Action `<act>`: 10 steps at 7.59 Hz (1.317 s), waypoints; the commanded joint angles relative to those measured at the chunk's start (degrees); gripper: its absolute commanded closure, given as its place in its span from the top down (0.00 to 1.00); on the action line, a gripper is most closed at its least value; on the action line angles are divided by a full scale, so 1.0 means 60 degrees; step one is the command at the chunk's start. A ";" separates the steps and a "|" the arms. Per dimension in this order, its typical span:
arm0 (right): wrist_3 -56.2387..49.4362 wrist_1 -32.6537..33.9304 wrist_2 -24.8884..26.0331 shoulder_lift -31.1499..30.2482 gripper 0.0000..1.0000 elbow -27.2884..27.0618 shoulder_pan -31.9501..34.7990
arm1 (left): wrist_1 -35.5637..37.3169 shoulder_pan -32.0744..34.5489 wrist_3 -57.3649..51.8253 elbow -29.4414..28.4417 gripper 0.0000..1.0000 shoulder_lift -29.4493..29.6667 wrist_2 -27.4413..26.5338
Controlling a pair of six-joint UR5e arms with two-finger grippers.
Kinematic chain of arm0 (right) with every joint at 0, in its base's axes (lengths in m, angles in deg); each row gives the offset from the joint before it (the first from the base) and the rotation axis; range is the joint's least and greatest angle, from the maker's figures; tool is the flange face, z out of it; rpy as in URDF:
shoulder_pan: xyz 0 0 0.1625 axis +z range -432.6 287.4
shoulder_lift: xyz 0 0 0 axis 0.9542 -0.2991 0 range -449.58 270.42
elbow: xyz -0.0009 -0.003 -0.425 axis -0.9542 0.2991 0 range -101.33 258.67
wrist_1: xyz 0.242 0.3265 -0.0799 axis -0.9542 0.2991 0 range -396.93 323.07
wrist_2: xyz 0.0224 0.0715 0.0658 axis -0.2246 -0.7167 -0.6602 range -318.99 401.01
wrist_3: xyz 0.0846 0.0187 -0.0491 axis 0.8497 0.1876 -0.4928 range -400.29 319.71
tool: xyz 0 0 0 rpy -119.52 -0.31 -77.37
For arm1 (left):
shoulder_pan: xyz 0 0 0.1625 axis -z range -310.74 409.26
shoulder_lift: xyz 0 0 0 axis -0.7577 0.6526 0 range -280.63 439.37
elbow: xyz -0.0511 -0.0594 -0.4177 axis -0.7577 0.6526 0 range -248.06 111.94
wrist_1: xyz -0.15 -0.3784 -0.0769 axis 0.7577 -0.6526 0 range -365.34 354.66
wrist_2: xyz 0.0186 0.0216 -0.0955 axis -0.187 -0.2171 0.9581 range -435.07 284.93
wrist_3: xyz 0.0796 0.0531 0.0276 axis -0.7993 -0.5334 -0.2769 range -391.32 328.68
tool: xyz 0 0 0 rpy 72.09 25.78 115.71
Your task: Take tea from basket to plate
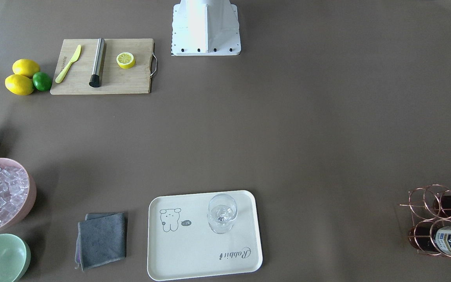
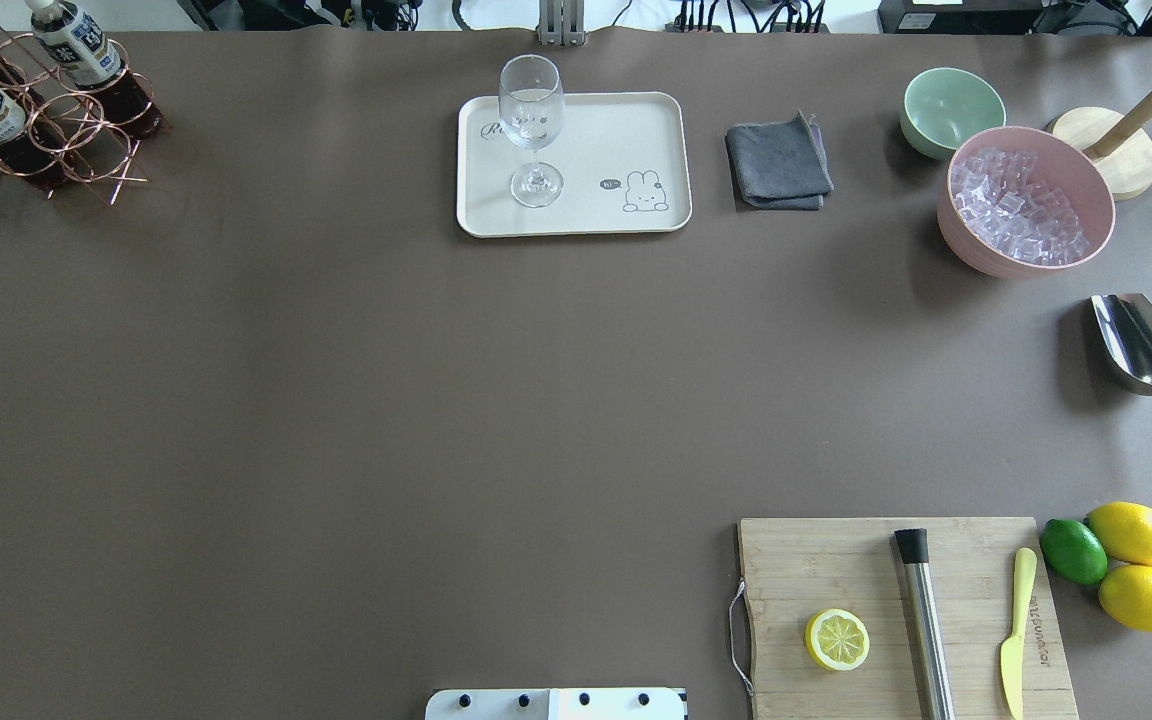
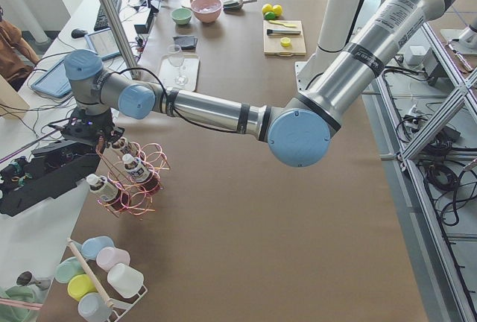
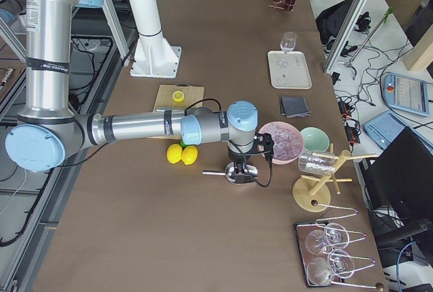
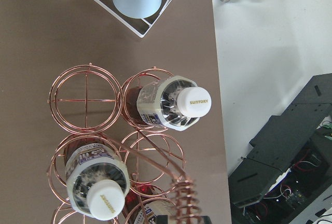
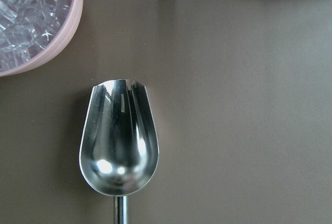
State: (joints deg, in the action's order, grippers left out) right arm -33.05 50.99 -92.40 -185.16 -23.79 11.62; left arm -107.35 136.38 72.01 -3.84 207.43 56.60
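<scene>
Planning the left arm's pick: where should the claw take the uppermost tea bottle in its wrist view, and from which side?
Grip the tea bottle around its white cap and neck, coming from above along its lean. Rings of the basket encircle its body, so only the top stands clear.

Overhead view: basket (image 2: 46, 140) in far-left corner, tea bottles (image 2: 76, 50) standing in its cells. Plate (image 2: 596, 130) far centre, wine glass (image 2: 532, 110) on its left half. Right of plate: cloth (image 2: 778, 163), small bowl (image 2: 952, 108), ice bowl (image 2: 1024, 200); scoop (image 2: 1144, 350) nearer. Cutting board (image 2: 816, 560) near right, carrying lemon half (image 2: 837, 640), muddler (image 2: 924, 620), knife (image 2: 1014, 640); lemons (image 2: 1133, 533) and lime (image 2: 1073, 551) just right of it.
</scene>
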 commanded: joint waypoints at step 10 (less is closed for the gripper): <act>0.0199 -0.3373 -0.1669 0.3051 1.00 -0.0047 -0.2859 | 0.5839 -0.3772 0.4951 0.9143 0.00 -0.0954 -0.0105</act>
State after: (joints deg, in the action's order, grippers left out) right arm -32.03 31.98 -100.60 -170.91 -23.69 -4.36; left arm -74.48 121.94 96.38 46.97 201.00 56.13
